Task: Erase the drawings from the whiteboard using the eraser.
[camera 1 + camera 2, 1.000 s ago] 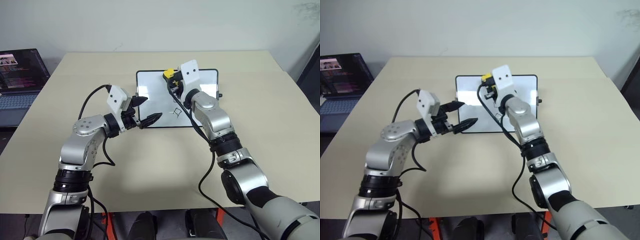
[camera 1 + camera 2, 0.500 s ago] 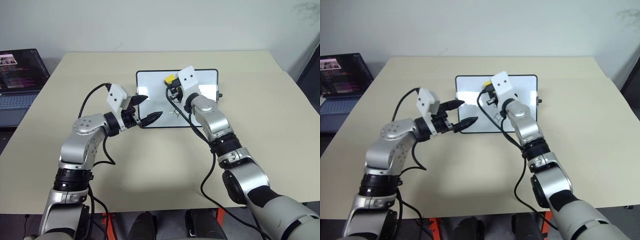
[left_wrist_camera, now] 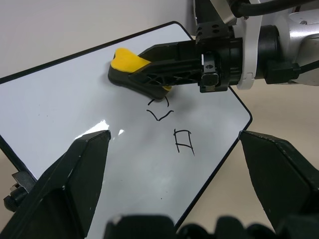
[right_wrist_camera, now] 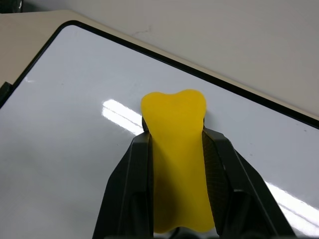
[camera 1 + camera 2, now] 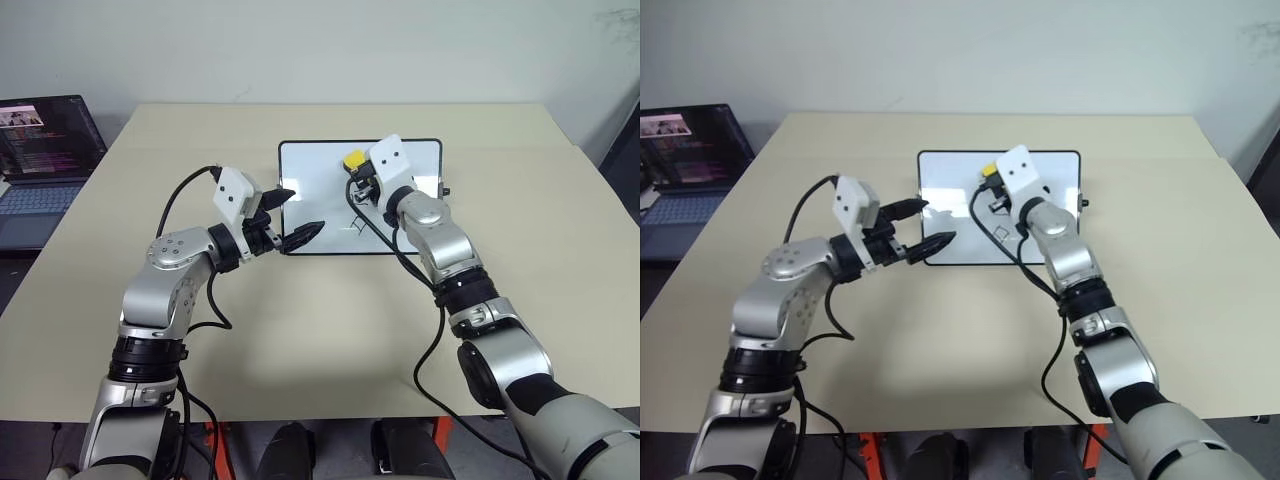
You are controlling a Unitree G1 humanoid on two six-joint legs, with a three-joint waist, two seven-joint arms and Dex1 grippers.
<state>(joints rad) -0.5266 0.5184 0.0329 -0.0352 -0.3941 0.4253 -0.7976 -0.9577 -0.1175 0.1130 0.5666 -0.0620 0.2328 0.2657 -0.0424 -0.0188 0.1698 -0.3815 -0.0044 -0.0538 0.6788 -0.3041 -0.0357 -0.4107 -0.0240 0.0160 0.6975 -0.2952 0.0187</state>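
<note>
Over the whiteboard (image 5: 320,205) on the table (image 5: 300,330), sliding rightward and nearer with the right pincer (image 3: 149,69) clamping the yellow eraser (image 5: 353,160); moving over the top sketch, leaving remaining drawings (image 3: 172,129). Left pincer (image 5: 290,218) hanging open at the board's left edge.

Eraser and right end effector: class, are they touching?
Touching. The right wrist view shows the yellow eraser clamped between the right end effector's two black fingers, pressed against both its sides.

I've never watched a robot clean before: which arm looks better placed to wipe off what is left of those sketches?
The right. Its gripper is shut on the yellow eraser, over the whiteboard next to the remaining drawings. The left gripper is open at the board's near left corner, holding nothing.
</note>
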